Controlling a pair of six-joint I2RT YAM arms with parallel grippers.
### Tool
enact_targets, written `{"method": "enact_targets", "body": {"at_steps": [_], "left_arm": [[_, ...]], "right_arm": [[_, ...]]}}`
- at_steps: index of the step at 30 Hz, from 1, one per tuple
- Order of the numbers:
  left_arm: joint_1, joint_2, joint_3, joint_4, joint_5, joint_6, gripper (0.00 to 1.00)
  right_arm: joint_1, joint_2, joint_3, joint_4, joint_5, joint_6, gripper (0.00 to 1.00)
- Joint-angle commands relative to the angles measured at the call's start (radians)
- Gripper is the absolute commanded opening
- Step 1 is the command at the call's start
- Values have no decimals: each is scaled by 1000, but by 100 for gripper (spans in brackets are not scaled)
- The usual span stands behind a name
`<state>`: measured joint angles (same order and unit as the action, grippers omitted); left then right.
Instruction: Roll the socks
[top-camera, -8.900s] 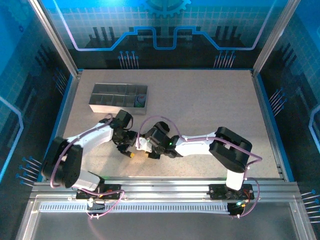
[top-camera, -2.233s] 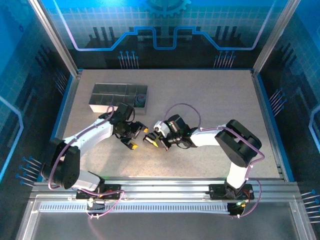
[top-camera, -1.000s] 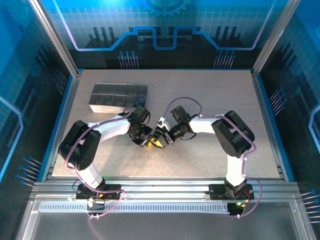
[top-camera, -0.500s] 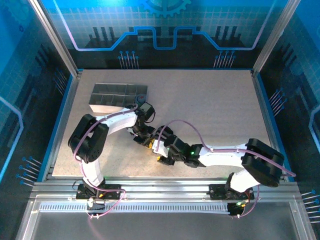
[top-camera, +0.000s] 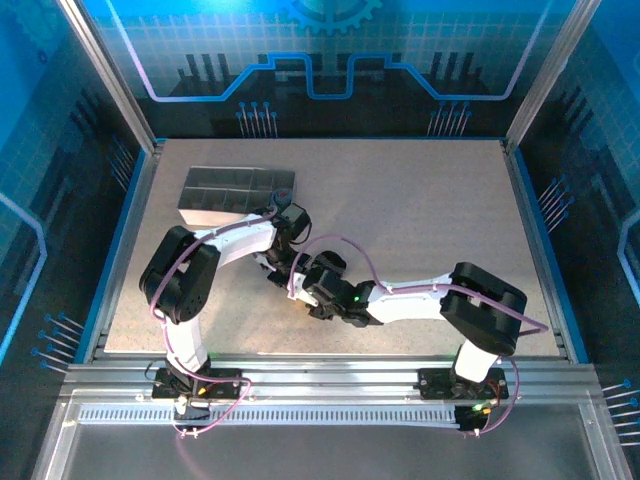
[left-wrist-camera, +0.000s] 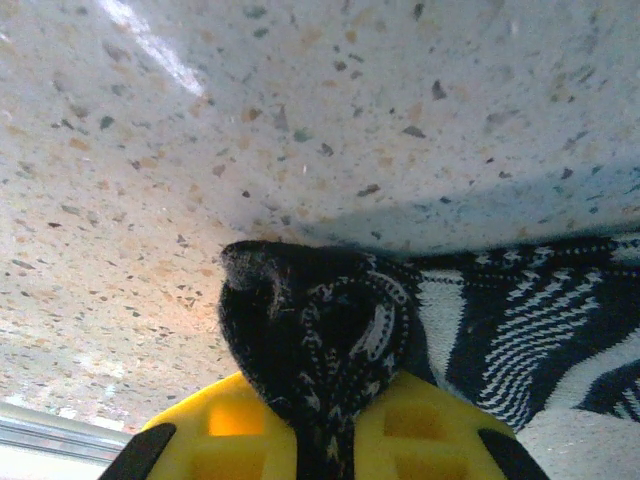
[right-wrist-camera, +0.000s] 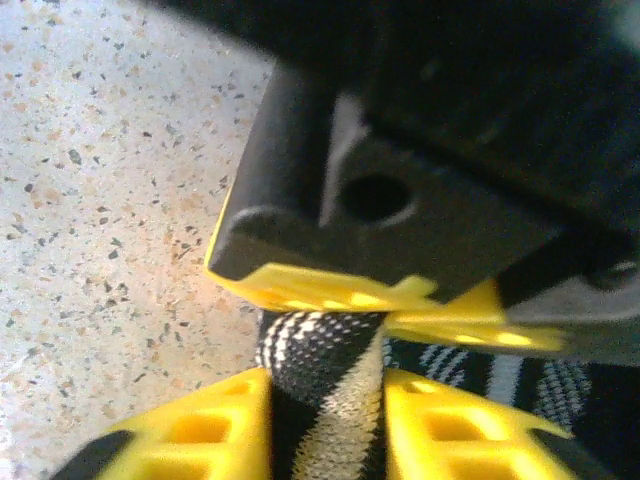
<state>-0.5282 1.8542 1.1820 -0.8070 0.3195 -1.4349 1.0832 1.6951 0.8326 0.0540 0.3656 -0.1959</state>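
A grey compartmented tray (top-camera: 212, 213) sits at the far left of the speckled table (top-camera: 420, 210). Blue patterned walls (top-camera: 330, 60) enclose the table on three sides.

- The tray (top-camera: 225, 213) sits on the tabletop (top-camera: 430, 210) at about 10 o'clock from its middle, towards the far left corner.
- The left gripper (left-wrist-camera: 320, 440) and the right gripper (right-wrist-camera: 325, 420) meet at about 7 o'clock from the tabletop's middle, at 5 o'clock from the tray and apart from it.
- The left gripper comes in from 12 o'clock and the right gripper from 4 o'clock.
- One end of the sock (left-wrist-camera: 330, 320) sits between the left gripper's jaws, and the rest trails off toward 3 o'clock in the left wrist view.
- A fold of the sock sits between the right gripper's jaws, with the left gripper just beyond it at 12 o'clock in the right wrist view.
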Motion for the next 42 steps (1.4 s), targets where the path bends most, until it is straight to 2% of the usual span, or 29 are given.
{"method": "enact_targets", "body": {"at_steps": [1,3,7,10,11,17,25,31,36,42], "left_arm": [[7,13,-50,-60,-48,9,7],[13,-19,-68,-35,-34,7,22],[39,-111,-115,10,-15,-10,66],[60,-176,-108,-15,-49,12,85],[65,-192,-95,-37,-67,27,88],[73,-266,-72,-91,-139,103,88],[29,-338,-185,178,-104,168,70],[-11,-286,-210,313,-81,175,66],[-32,-218,-212,362,-74,165,66],[-42,-160,-210,346,-107,154,65]], "right_arm": [[-53,25,3,-73,-19,76,7],[-83,24,-10,-95,-89,107,0],[-174,58,-10,-161,-319,154,0],[-230,78,-21,-179,-458,172,0],[-244,83,-26,-178,-492,178,0],[-342,127,-31,-185,-663,211,0],[-441,228,62,-286,-819,238,0],[-518,278,77,-295,-916,299,0],[-559,309,80,-299,-967,330,0],[-579,337,102,-327,-968,351,0]]}}
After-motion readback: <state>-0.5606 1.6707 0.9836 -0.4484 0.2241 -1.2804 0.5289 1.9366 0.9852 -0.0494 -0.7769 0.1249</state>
